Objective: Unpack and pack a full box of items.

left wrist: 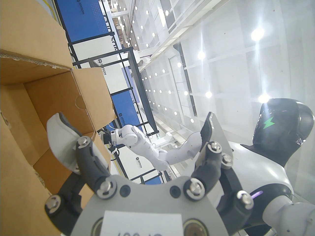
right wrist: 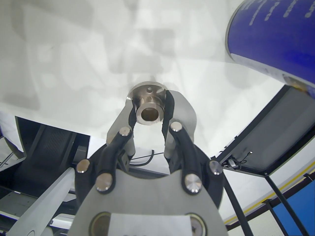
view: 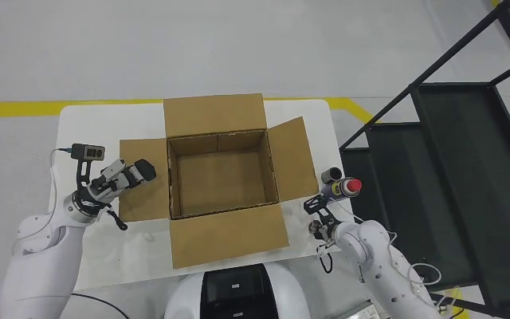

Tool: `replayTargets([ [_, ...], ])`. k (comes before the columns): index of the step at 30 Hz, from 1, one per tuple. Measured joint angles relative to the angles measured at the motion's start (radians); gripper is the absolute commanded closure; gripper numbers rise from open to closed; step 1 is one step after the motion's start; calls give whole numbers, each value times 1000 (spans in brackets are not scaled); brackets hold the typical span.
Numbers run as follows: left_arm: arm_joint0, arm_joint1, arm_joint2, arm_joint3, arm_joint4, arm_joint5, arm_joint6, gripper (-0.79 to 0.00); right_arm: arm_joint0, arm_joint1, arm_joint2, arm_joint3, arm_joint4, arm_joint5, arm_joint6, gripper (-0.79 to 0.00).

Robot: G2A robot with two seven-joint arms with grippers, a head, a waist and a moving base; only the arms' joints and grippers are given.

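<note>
Right gripper (right wrist: 150,105), low right in the top view, is clamped tight on a small metal fitting (right wrist: 149,114). The piece sits squarely between the two pads. Just beyond it a blue can (right wrist: 270,33) stands by the table (view: 88,127) edge. At mid-left, the left gripper (left wrist: 133,121) hangs with jaws wide apart, just beside the box (view: 223,185). The box sits mid-frame, all four flaps spread flat.

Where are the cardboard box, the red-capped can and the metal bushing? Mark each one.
cardboard box (view: 223,182), top view, on its bare inner floor.
red-capped can (view: 351,186), top view, on the red cap.
metal bushing (right wrist: 149,102), right wrist view, on the hub's outer wall.
</note>
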Motion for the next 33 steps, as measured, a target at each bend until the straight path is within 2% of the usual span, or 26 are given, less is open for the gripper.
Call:
replayTargets([
  [7, 0, 0, 0, 0, 0, 0, 0, -785, -91, 10, 53, -118, 12, -15, -20, -785],
  [11, 0, 0, 0, 0, 0, 0, 0, -785, -176, 20, 113, -208, 53, -74, -3, -785],
  [15, 0, 0, 0, 0, 0, 0, 0, -785, -206, 27, 143, -231, 93, -130, 26, -785],
  [22, 0, 0, 0, 0, 0, 0, 0, -785, -152, 25, 119, -169, 150, -130, 25, -785],
  [30, 0, 0, 0, 0, 0, 0, 0, -785, -71, 21, 53, -71, 130, -100, 36, -785],
  [31, 0, 0, 0, 0, 0, 0, 0, -785, -65, 20, 49, -62, 132, -98, 36, -776],
  [32, 0, 0, 0, 0, 0, 0, 0, -785, -58, 20, 45, -53, 137, -96, 36, -702],
  [33, 0, 0, 0, 0, 0, 0, 0, -785, -53, 20, 43, -45, 139, -94, 37, -677],
])
